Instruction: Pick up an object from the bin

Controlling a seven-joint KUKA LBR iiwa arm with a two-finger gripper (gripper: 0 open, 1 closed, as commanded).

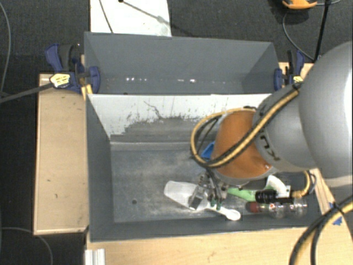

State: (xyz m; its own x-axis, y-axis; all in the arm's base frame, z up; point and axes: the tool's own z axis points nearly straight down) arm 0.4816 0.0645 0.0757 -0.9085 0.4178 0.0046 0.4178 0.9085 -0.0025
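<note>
Down in the lower middle of the frame, the gripper sat low on the floor of the bin, right at the right-hand end of a pale, translucent plastic piece that lay flat near the front wall. That piece looked the likely target. How wide the claw stood, and whether it had anything in it, could not be told: the tip was buried in clutter under the orange cover. No grip to call, then.

And it was crowded there. A white spoon-like thing lay just beside the tip to the lower right, a green stick to the right, and a small dark-capped bottle further right again.

The dangers, as judged from here: the plastic piece was thin and lay flat on smooth metal, so a closing claw could shove it along instead of catching it. A hold on one end only could let it swing and slip out on the lift. The spoon was close enough to be nipped too, or dragged up and dropped.
</note>
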